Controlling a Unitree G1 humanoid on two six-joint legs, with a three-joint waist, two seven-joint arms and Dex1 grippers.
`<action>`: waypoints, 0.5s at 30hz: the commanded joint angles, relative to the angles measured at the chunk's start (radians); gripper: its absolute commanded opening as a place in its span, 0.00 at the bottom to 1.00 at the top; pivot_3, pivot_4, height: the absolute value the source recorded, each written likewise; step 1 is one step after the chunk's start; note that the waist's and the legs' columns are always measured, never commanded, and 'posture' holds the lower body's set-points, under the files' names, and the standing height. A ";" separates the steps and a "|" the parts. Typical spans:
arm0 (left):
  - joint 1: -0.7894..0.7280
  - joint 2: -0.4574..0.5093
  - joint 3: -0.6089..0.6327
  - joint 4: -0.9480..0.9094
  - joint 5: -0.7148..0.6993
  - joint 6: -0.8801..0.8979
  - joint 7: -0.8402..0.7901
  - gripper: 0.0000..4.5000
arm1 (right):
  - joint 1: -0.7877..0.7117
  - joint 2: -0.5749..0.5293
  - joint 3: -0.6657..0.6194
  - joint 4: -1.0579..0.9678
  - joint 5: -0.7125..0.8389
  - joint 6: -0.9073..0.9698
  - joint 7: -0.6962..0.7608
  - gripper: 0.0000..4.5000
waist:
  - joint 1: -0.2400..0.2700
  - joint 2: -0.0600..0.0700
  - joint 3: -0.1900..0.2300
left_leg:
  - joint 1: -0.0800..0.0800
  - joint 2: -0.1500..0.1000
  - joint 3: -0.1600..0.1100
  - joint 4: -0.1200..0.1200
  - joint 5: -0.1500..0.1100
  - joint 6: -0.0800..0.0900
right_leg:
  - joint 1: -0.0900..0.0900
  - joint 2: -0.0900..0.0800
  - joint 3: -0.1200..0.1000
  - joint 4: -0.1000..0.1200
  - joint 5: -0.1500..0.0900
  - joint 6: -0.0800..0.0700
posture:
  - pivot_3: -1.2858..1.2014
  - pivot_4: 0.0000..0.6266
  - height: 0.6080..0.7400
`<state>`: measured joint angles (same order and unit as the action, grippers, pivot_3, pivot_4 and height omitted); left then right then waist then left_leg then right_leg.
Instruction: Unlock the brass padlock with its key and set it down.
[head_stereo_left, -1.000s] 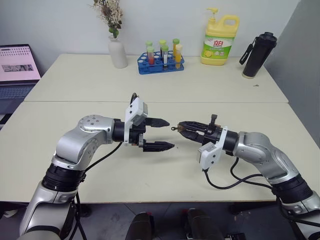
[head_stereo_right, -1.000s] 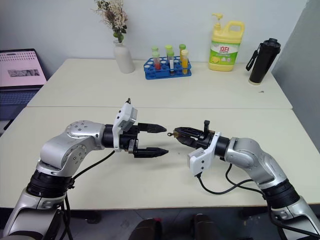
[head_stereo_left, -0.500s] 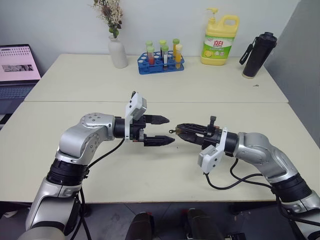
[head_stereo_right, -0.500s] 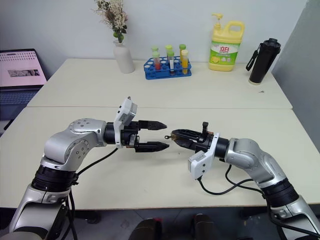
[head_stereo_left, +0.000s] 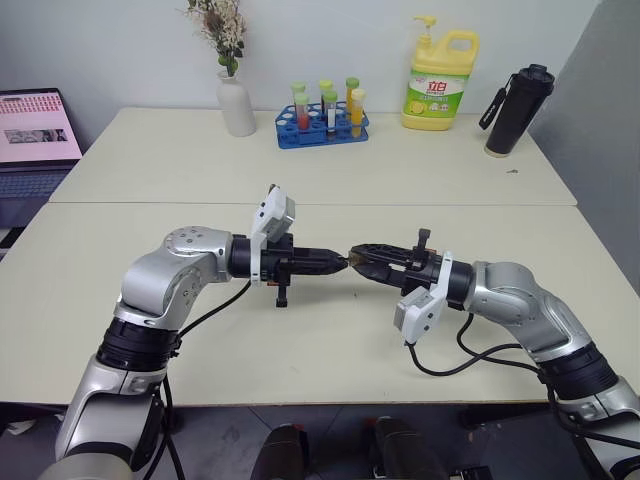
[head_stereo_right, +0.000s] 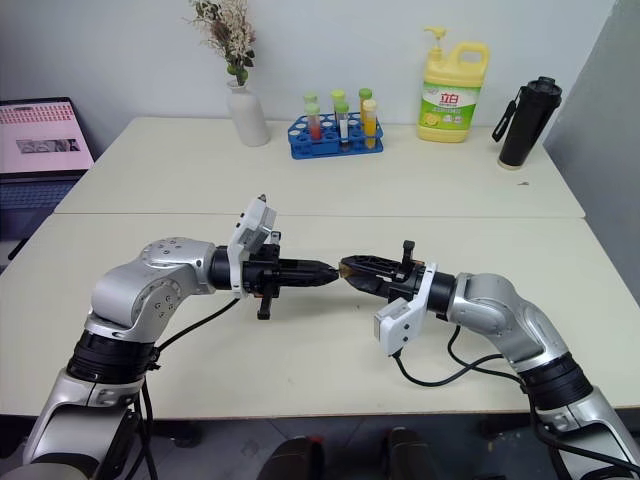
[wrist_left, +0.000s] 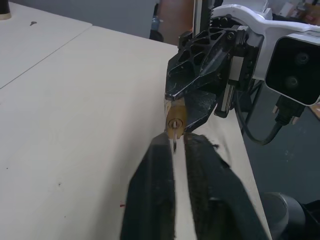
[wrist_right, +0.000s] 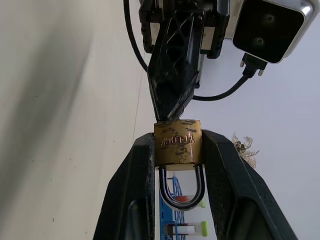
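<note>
The brass padlock (wrist_right: 177, 142) is clamped between the two fingers of my right gripper (wrist_right: 178, 150), which is shut on its body. Its silver shackle (wrist_right: 181, 192) points back toward the wrist. My left gripper (wrist_left: 174, 144) meets it tip to tip above the near table (head_stereo_left: 300, 340). It is shut on the thin silvery key (wrist_left: 174, 145), which sticks out of the keyhole in the padlock's face (wrist_left: 175, 121). In the head views the two grippers (head_stereo_left: 340, 262) (head_stereo_left: 360, 254) touch at the middle, and the padlock between them is barely visible.
On the far table stand a white vase (head_stereo_left: 236, 105), a blue tube rack (head_stereo_left: 322, 128), a yellow detergent bottle (head_stereo_left: 438, 85) and a black bottle (head_stereo_left: 517, 110). A laptop (head_stereo_left: 35, 135) sits at the far left.
My left gripper's fingers have gone from wide open to shut, closing on the key at the padlock. The right gripper has held still with the padlock.
</note>
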<state>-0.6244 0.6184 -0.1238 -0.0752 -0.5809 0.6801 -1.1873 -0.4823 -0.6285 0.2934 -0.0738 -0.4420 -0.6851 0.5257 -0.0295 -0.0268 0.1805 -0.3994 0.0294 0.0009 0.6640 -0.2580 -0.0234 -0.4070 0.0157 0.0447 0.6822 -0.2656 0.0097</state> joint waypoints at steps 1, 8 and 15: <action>-0.021 -0.013 -0.003 -0.014 0.014 -0.028 0.000 0.00 | -0.012 0.000 -0.016 -0.038 0.040 -0.007 0.005 0.21 | 0.000 0.000 0.000 | 0.000 0.000 0.000 0.000 0.000 0.000 | 0.000 0.000 0.000 0.000 0.000 0.000 | 0.52 0.24 1.00; -0.008 -0.012 -0.007 -0.012 0.049 -0.068 -0.009 0.00 | -0.013 0.001 -0.015 -0.038 0.060 0.008 0.026 0.21 | 0.000 0.000 0.000 | 0.000 0.000 0.000 0.000 0.000 0.000 | 0.000 0.000 0.000 0.000 0.000 -0.001 | 0.52 0.24 1.00; -0.032 -0.016 -0.011 -0.004 0.152 -0.263 -0.005 0.00 | -0.011 0.005 -0.010 -0.048 0.085 0.030 0.053 0.21 | 0.000 0.000 0.000 | 0.000 0.000 0.000 0.000 0.000 0.000 | 0.000 0.000 0.000 0.000 0.000 -0.001 | 0.52 0.24 1.00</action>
<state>-0.6226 0.6063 -0.1492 -0.0673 -0.4603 0.4959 -1.2024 -0.4826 -0.6290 0.2923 -0.0738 -0.3966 -0.6479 0.5695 -0.0293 -0.0268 0.1805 -0.3995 0.0293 0.0009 0.6641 -0.2580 -0.0234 -0.4070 0.0156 0.0449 0.6822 -0.2649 0.0087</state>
